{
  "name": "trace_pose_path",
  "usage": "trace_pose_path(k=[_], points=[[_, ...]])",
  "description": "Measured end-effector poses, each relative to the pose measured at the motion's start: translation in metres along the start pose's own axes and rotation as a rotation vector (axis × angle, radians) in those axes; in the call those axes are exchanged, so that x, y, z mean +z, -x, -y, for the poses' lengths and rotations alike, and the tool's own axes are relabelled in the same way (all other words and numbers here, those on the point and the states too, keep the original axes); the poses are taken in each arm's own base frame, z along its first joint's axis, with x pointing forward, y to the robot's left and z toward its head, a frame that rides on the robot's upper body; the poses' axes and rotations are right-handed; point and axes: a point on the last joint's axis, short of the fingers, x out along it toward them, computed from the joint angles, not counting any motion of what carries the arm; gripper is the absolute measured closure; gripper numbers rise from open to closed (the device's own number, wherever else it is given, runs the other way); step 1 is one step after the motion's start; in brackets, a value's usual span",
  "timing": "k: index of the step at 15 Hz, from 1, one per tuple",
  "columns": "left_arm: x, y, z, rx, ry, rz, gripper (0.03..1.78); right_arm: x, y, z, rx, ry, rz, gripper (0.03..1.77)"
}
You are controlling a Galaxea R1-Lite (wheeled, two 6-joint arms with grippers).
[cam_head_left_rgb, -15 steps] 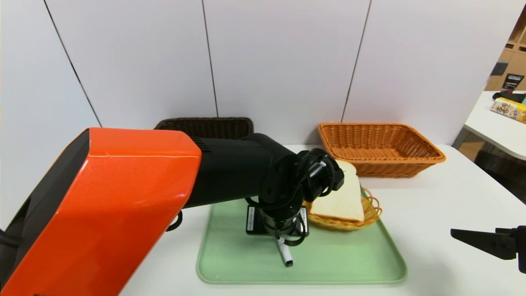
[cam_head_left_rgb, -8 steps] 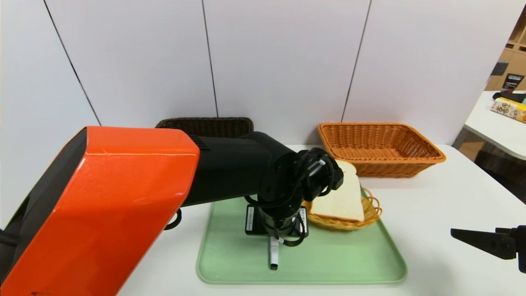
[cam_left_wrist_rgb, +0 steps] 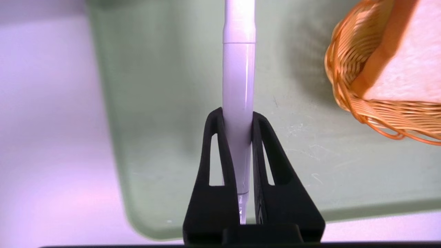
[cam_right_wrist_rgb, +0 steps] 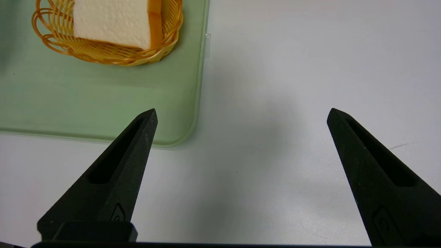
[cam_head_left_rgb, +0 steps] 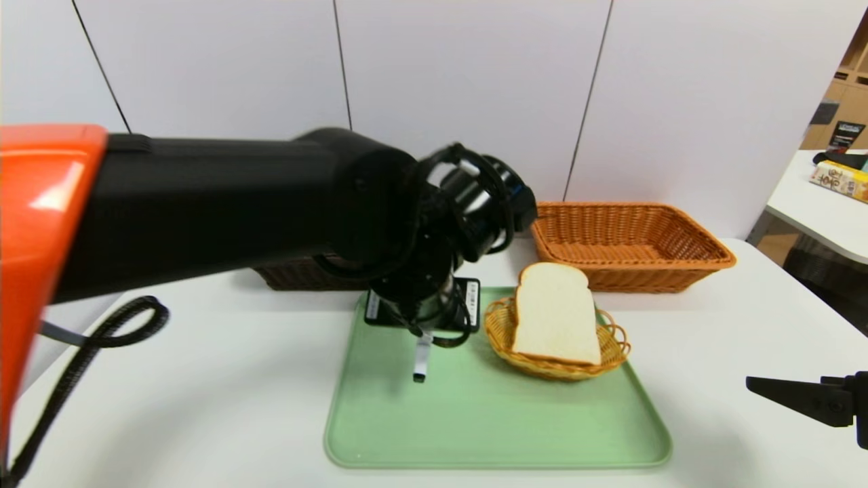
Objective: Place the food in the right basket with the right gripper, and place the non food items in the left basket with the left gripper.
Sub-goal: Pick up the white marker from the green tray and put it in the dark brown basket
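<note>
- Head view is showing one white pen, one slice of bread, one small round wicker basket under the bread, one green tray, and two large baskets: a dark left basket and an orange right basket, all sitting on the white desk.
- Left end effector is hanging above the tray's far left part, its fingers clamping the pen, which is roughly level and clear of the tray surface.
- Bread is leaning in the small basket on the tray, just in front of the right basket.
- Right end effector is idling low over the desk beside the tray's right edge, its fingers standing wide apart and holding nothing.
- Compared with a second ago, the left arm is sitting higher and farther back toward the left basket, the pen is pointing straight rather than slanting, and the bread is now showing unobstructed; the right end effector is staying where it was.
</note>
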Motion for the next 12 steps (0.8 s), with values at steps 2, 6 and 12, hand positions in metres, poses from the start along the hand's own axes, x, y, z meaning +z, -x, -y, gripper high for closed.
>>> trace_pose_path(k=[2,6,12], points=[[0.025,0.026,-0.031,-0.005,-0.072,0.086,1.63,0.000,0.000,0.000,0.001,0.000,0.000,0.10],[0.063,0.048,-0.096,-0.045,-0.294,0.186,1.63,-0.002,0.000,0.000,0.001,-0.001,-0.005,0.10],[0.095,0.039,-0.141,-0.116,-0.667,0.341,1.63,-0.004,-0.001,0.000,0.000,-0.002,-0.011,0.10]])
